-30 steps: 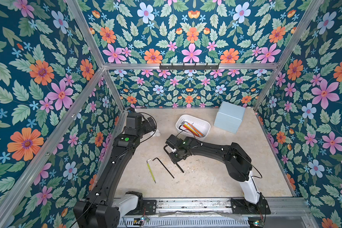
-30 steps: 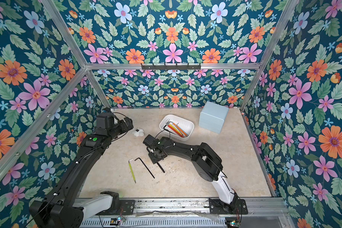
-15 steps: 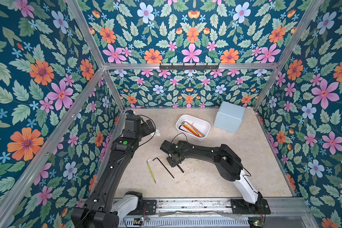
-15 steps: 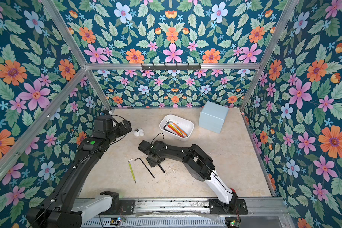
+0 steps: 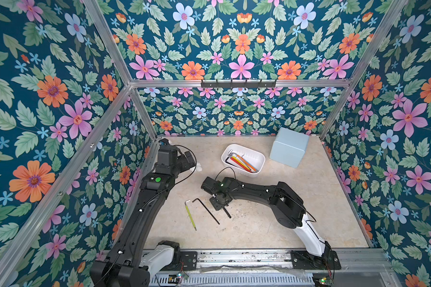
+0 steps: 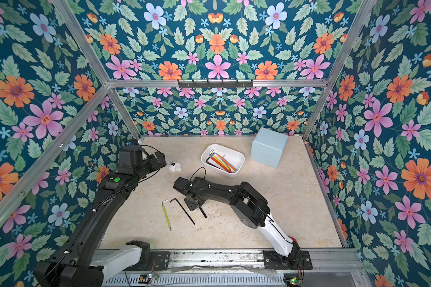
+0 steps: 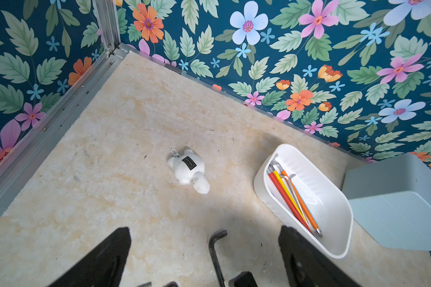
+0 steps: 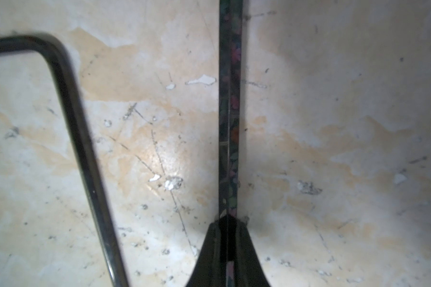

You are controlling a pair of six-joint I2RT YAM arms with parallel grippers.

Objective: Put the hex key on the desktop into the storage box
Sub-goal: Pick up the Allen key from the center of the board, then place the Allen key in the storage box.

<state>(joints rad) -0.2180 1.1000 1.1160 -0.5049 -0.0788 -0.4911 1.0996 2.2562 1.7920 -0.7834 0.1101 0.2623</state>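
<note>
In both top views, no legible writing is seen. The right arm is stretched low across the beige mottled stone-look desktop (image 5: 271,223), its right gripper (image 5: 220,205) pressed down onto a thick black L-shaped hex key (image 5: 226,212), whose free end pokes out beneath it. A thinner black L-shaped hex key (image 5: 207,211) and a yellow-green hex key with a silver bend (image 5: 190,215) lie just beside it on the desktop. The shallow white plastic storage box (image 6: 239,159), holding coloured keys, is set farther back, near a pale blue cube-shaped box (image 6: 268,147).

In the left wrist view, a small white plush toy (image 7: 188,170) carries a black label whose print is too small to read. The left gripper (image 7: 204,258) is held above the desktop with its black fingers (image 7: 107,258) spread wide and empty.

In the right wrist view, the two fingers are seen closed together on the thick key's glossy shaft, which mirrors the floral walls.
</note>
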